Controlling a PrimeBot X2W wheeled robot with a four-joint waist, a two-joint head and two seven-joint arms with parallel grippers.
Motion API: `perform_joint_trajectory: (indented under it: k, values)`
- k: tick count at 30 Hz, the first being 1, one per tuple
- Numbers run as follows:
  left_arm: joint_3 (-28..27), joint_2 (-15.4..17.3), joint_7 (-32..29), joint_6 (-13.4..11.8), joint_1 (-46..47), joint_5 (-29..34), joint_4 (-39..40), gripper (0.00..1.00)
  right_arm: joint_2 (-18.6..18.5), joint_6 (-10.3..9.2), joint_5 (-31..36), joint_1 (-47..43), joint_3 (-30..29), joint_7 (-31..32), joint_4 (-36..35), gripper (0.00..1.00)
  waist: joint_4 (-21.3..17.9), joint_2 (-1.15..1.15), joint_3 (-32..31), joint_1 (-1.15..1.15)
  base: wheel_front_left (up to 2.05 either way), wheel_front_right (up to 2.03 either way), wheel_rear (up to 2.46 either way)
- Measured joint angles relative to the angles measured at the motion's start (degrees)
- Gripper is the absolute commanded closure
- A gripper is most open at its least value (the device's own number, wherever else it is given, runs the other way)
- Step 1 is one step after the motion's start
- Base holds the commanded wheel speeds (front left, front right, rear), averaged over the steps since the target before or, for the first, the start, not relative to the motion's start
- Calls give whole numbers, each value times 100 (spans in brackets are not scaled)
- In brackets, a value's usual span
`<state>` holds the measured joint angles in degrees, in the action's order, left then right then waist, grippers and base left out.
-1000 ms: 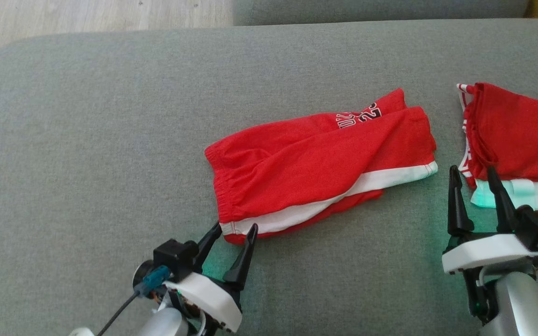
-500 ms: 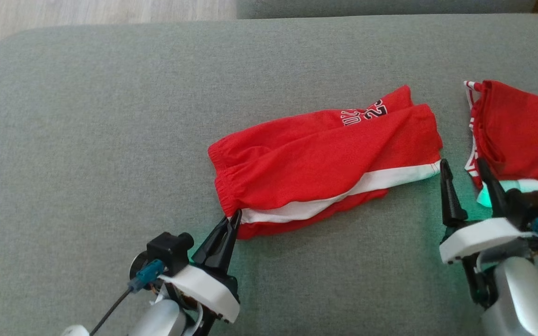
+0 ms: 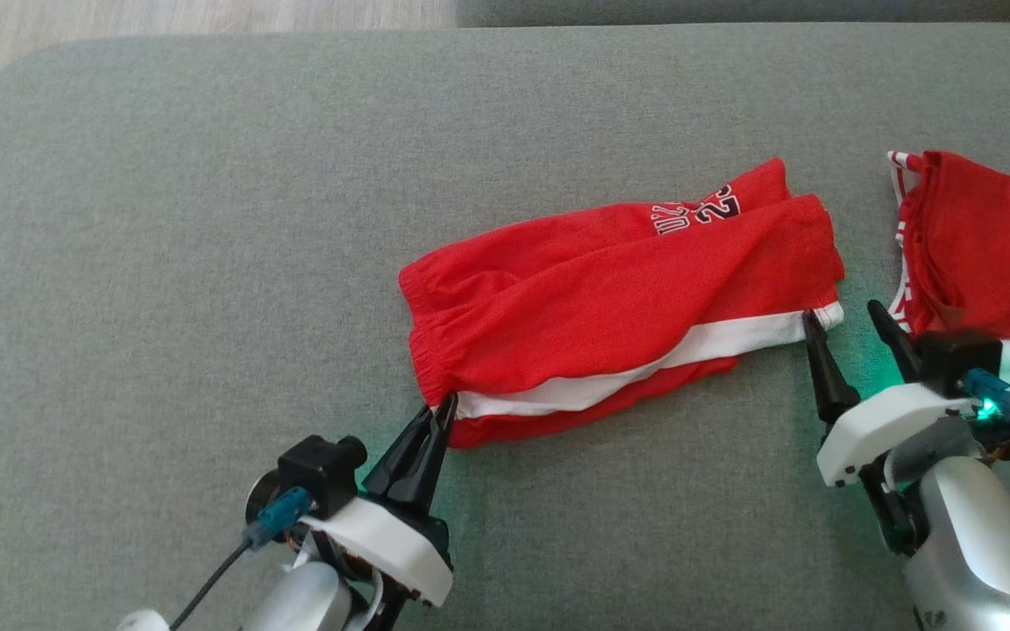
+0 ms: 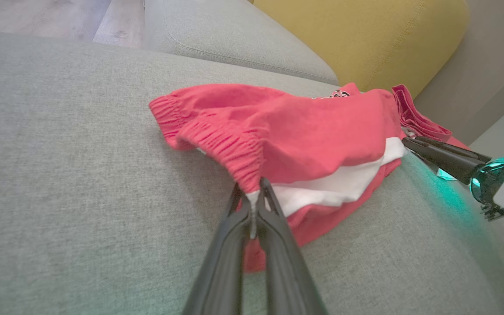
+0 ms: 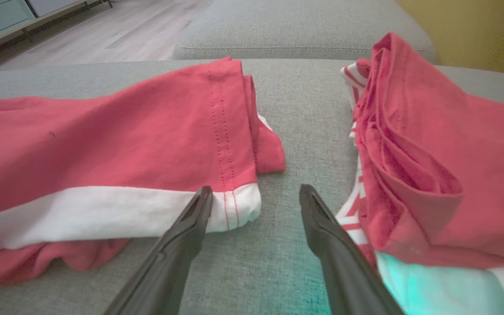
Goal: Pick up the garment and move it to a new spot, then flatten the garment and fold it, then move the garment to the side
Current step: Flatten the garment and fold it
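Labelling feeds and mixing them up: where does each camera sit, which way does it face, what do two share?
Head view: on the head, facing down at red shorts on the sofa cushion; left gripper and right gripper show.
Left wrist view: on that wrist, facing along fingers shut on the waistband.
Right wrist view: on that wrist, facing along open fingers at the hem.
Shared: head and left wrist views both show the right gripper at the hem.
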<state>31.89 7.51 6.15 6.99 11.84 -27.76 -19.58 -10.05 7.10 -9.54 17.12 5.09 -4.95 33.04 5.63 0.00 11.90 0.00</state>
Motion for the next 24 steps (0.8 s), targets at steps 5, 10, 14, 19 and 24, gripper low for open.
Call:
perform_joint_trajectory:
  k: [5, 10, 14, 19, 24]
  values:
    - [18, 30, 0, -2, 2, 0, 3, 100, -46, 0, -152, 103, 224, -8, 186, 0, 10, 0, 5, 0, 0, 0, 0]
    - [48, 54, 0, -47, 2, 0, 5, 100, -121, 0, -271, 141, 422, -44, 322, 0, 4, 0, 0, 0, 0, 0, 0]
    - [103, 74, -1, -52, 2, 0, 7, 100, -153, 0, -293, 152, 570, -118, 419, 0, -7, 0, -13, 0, 0, 0, 0]
    - [129, 90, -2, -62, 2, 0, 16, 100, -159, 0, -300, 261, 682, -211, 492, 0, -22, 0, -26, 0, 0, 0, 0]
    - [140, 93, -2, -76, 2, -1, 34, 100, -160, 0, -300, 304, 762, -270, 531, 0, -22, 0, -21, 0, 0, 0, 0]
